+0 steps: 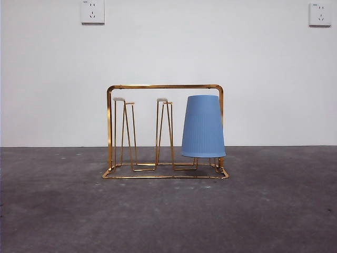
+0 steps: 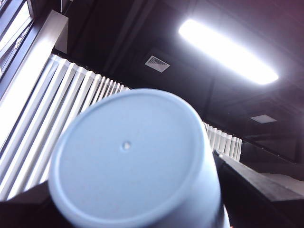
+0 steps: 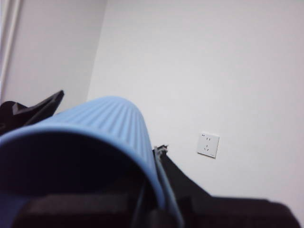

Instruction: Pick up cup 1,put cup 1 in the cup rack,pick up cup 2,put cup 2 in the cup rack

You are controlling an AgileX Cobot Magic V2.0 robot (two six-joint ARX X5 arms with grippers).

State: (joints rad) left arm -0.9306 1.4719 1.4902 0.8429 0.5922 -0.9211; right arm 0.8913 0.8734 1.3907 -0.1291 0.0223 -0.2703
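Left tool (image 2: 142,211) clamped on pale cup (image 2: 126,156), base camera-ward; right tool (image 3: 102,161) clamped on ribbed cup (image 3: 111,118), mouth camera-ward; third cup (image 1: 203,126) inverted, axis upright, at 3 o'clock end of cup rack (image 1: 163,87).

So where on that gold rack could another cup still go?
The cup rack has two bare white-tipped prongs, left and middle. The right end is taken by an upside-down blue cup. Bare table surrounds the rack.

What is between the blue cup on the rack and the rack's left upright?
Two bare white-tipped prongs of the cup rack, seen in the front view; the blue cup covers the third.
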